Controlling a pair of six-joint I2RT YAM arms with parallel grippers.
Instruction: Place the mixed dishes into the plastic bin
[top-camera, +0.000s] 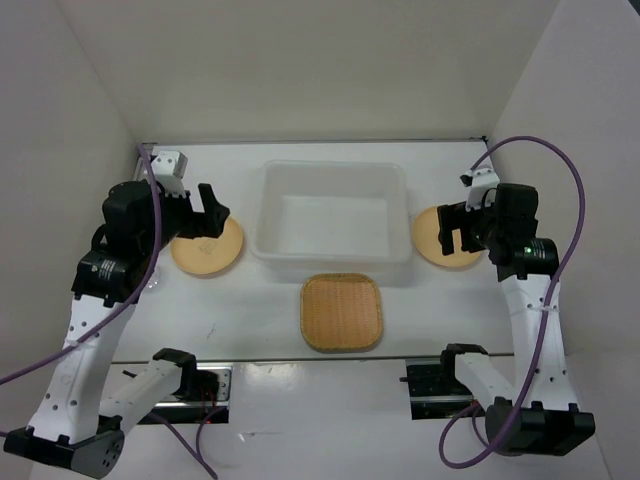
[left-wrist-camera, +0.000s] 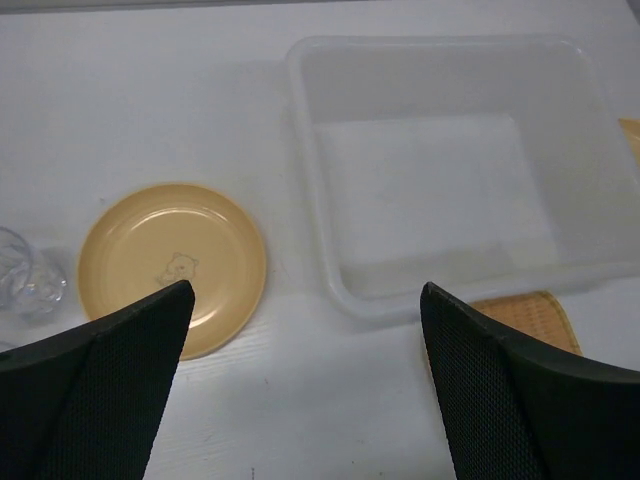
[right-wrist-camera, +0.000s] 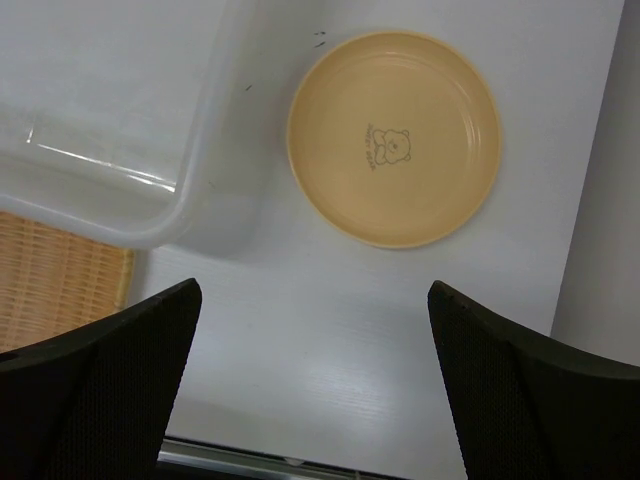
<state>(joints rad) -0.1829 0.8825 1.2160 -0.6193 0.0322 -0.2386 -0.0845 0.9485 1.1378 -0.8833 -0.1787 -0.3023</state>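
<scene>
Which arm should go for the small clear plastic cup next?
Left. The small clear plastic cup sits beside the round pale-orange plate under the open left end effector. The right end effector hovers to the right of the translucent white rectangular plastic bin, over the other plate.

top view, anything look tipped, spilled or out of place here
Nothing stands out. The plastic bin sits upright and empty, the left plate and the right plate lie flat on either side of it, and the woven tray lies flat in front.

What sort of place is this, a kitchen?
Likely a robot test booth: plain white walls enclose a table, a left arm and right arm are bolted at its near edge, with a plastic bin and woven tray laid out.
</scene>
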